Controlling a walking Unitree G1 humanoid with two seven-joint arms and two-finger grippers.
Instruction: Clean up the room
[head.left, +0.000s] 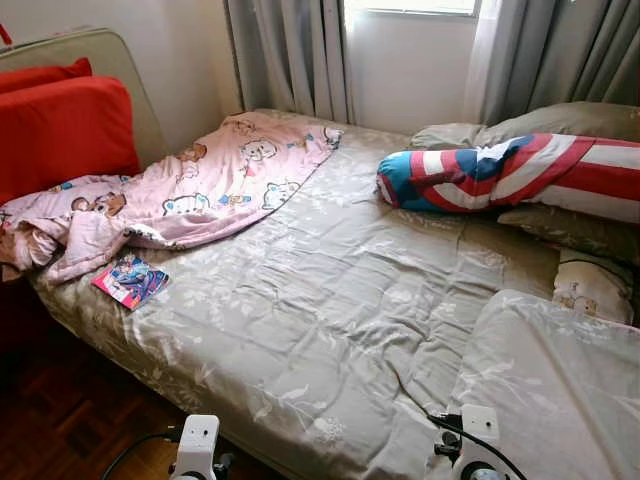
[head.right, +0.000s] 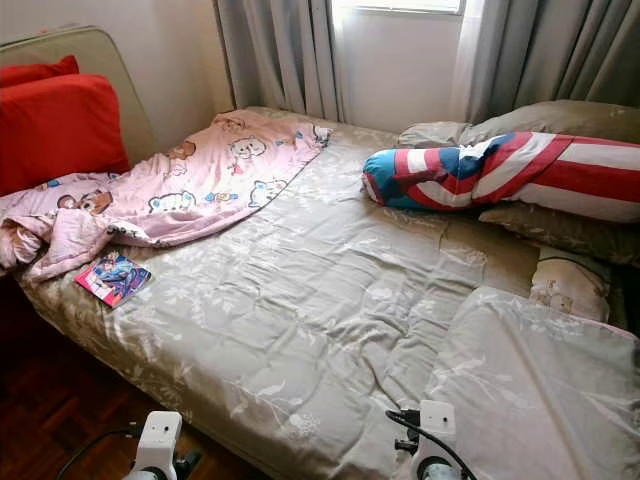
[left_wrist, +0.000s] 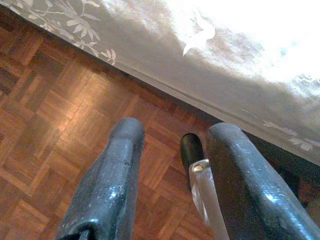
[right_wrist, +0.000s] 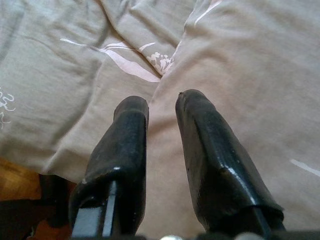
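A crumpled pink cartoon blanket (head.left: 220, 180) lies across the far left of the bed (head.left: 320, 300), spilling over its left edge. Near the bed's left front edge lies a colourful book (head.left: 130, 280). At the head, on the right, a red, white and blue bolster (head.left: 500, 175) rests on grey pillows (head.left: 560, 120). My left gripper (left_wrist: 176, 129) hangs open over the parquet floor (left_wrist: 60, 120) beside the bed's edge. Low over the grey sheet (right_wrist: 75, 75) at the near edge, my right gripper (right_wrist: 162, 100) has its fingers slightly apart with nothing between them.
Red cushions (head.left: 60, 130) lean against a padded board at the left. A folded grey blanket (head.left: 560, 380) covers the bed's near right corner, with a small printed pillow (head.left: 592, 285) behind it. Grey curtains (head.left: 290, 55) and a window stand behind the bed.
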